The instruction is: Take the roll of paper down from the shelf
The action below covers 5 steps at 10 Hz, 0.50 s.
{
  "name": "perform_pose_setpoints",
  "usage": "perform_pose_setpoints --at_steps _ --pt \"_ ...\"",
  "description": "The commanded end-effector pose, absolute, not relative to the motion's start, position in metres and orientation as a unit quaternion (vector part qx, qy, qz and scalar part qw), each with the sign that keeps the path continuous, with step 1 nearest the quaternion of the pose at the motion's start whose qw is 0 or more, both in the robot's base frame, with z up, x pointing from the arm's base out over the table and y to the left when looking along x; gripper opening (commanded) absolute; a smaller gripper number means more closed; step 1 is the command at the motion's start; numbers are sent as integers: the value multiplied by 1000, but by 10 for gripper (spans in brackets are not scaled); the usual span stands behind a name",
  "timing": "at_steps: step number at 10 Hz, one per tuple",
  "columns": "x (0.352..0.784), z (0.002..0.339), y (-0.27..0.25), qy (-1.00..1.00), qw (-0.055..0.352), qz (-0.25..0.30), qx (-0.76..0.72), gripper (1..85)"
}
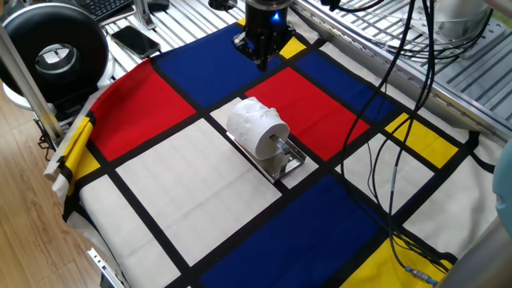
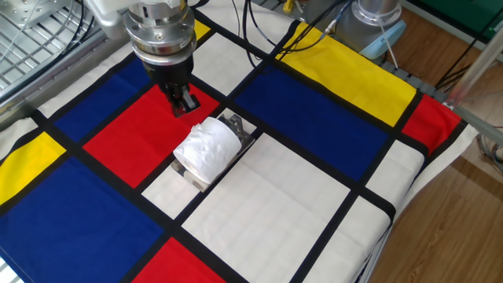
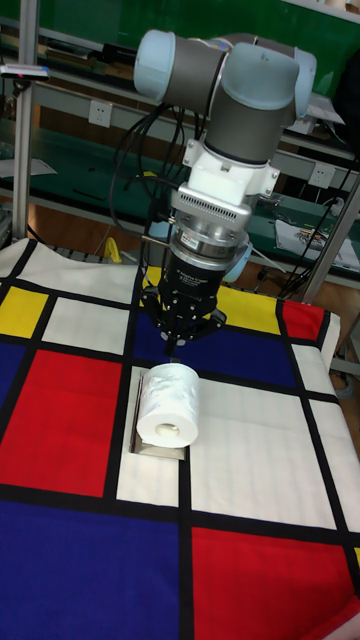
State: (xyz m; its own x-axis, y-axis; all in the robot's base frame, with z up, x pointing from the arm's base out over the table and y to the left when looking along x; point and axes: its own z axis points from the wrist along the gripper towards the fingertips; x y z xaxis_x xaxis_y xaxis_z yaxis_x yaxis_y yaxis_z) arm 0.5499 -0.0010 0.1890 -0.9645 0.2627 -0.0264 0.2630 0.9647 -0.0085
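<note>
The white embossed roll of paper (image 1: pixel 256 126) sits on the peg of the small silver shelf (image 1: pixel 286 162), which lies on the checked cloth; the roll's hollow core faces the tall fixed view. The roll (image 2: pixel 207 148) covers most of the shelf (image 2: pixel 234 123). My gripper (image 1: pixel 260 61) hangs above the red square just behind the roll, fingers pointing down and shut with nothing between them. In the other fixed view the gripper (image 2: pixel 185 104) is a short gap from the roll's upper left. From the tall fixed view the gripper (image 3: pixel 176 343) hovers right over the roll (image 3: pixel 167 404), not touching it.
A large black reel (image 1: pixel 56 54) and a phone (image 1: pixel 134 40) lie beyond the cloth's far-left corner. Black cables (image 1: pixel 394 120) hang across the right side of the cloth. The arm's base (image 2: pixel 377 20) stands at the back. Grey slatted table (image 2: pixel 31 31) surrounds the cloth.
</note>
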Motion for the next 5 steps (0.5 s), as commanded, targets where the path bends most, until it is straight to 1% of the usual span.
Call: perform_pose_setpoints --at_steps 1,2,3,5 --pt "558 191 13 994 26 22 102 10" --pt "538 190 9 993 -13 10 118 10" --pt "533 190 7 992 -21 5 127 10" --pt "535 190 7 993 -17 6 118 10"
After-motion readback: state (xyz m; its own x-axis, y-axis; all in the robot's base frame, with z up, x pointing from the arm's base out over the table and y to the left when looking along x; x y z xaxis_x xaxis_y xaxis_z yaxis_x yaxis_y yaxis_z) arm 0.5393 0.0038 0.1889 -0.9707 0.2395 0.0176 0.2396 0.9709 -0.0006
